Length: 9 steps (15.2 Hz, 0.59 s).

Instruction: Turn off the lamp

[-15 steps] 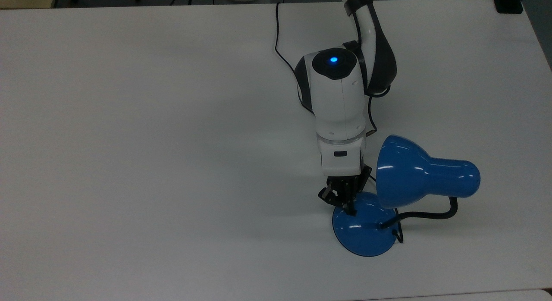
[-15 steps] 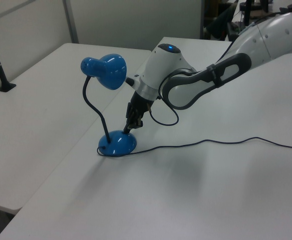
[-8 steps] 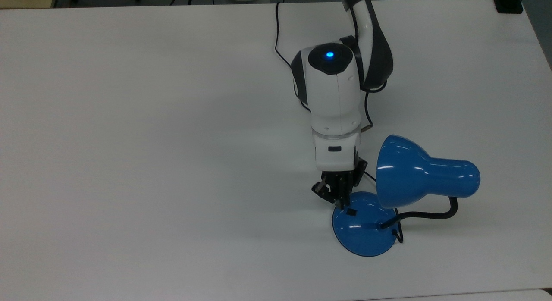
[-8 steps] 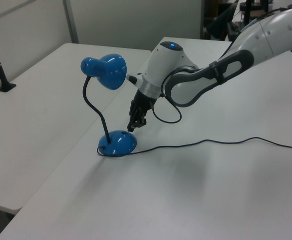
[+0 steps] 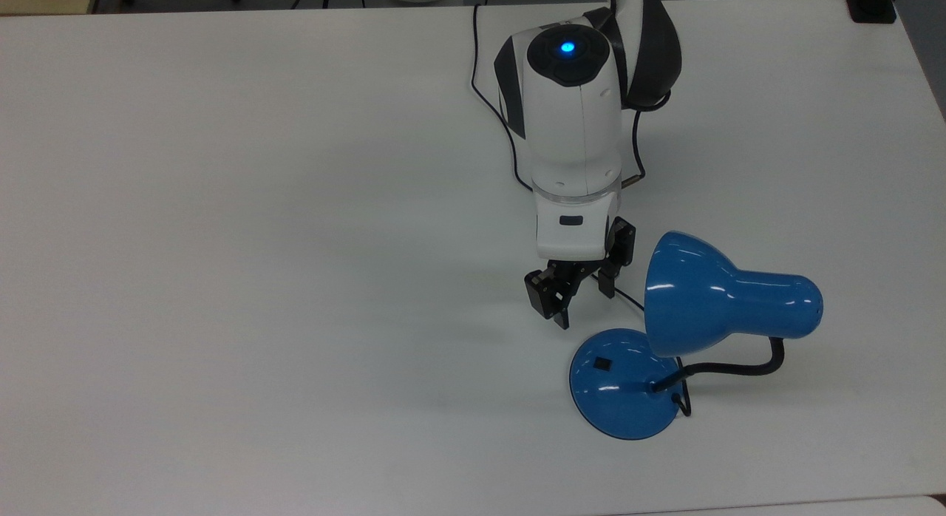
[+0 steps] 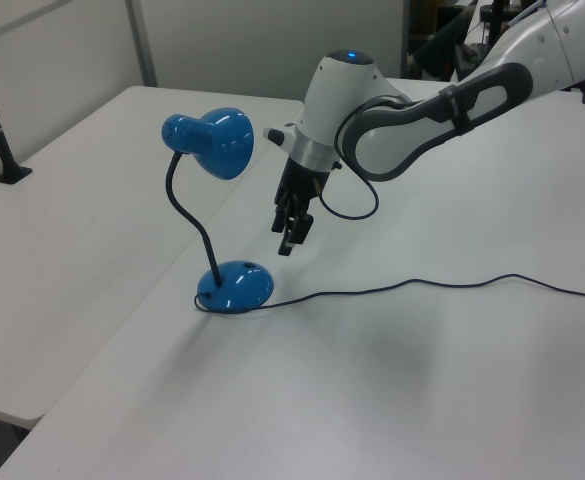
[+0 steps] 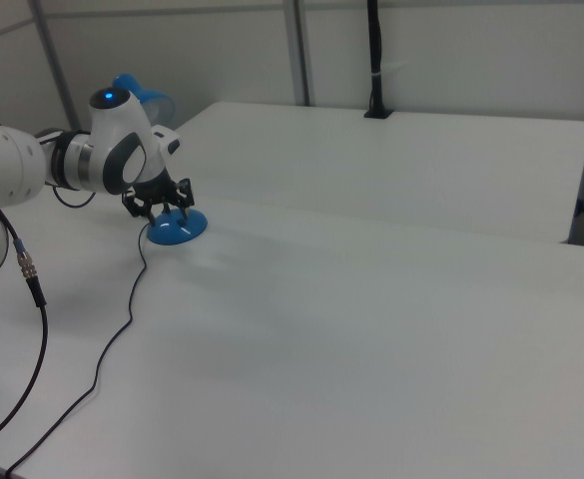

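Lamp (image 5: pixel 695 331) stands on the white table (image 5: pixel 259 279), lower right of centre in the top view; in the left view it is left of centre (image 6: pixel 212 200), and in the right view its base sits in the upper left quarter (image 7: pixel 177 229). Round blue base (image 5: pixel 624 383) lies flat on the table, with the small black switch (image 5: pixel 602 364) on its upper-left part in the top view. Black bendable neck (image 5: pixel 732 367) leaves the base and curves off to the top view's right, then meets the narrow end of the shade. Bell-shaped shade (image 5: pixel 720 303) lies roughly level, mouth toward the top view's left, overhanging the base's upper right edge. No glow visible from the shade mouth in any view. Thin black cord (image 6: pixel 422 285) runs from the base across the table to the left view's right edge. Gripper (image 5: pixel 580 290) hangs from the white wrist just up and left of the base in the top view, pointing down; the left view shows it (image 6: pixel 290 232) clear above the table and apart from the base, touching nothing. Fingers stand moderately apart, nothing between them. Blue indicator light (image 5: pixel 567 47) lit on top of the arm's wrist housing.
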{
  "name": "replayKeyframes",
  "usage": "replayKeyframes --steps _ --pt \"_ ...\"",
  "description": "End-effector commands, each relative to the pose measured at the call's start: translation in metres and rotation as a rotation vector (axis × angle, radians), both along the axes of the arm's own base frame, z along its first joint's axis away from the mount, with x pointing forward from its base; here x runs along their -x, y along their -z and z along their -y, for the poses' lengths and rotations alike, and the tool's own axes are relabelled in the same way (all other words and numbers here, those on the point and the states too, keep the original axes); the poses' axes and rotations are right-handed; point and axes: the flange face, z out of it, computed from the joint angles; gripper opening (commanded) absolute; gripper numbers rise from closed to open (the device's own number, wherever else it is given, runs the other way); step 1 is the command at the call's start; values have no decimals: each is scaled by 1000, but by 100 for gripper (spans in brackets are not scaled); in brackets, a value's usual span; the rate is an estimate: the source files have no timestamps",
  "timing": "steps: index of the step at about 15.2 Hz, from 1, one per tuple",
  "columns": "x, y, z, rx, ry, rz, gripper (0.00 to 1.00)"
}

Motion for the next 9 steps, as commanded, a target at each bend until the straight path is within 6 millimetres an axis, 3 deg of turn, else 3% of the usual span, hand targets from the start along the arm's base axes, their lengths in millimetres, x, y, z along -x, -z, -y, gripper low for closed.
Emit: replayKeyframes --steps 1,5,9 --pt "22 16 -4 42 -6 -97 100" --pt "39 29 -23 62 -35 -182 100" --pt "52 31 -21 70 -40 -213 100"
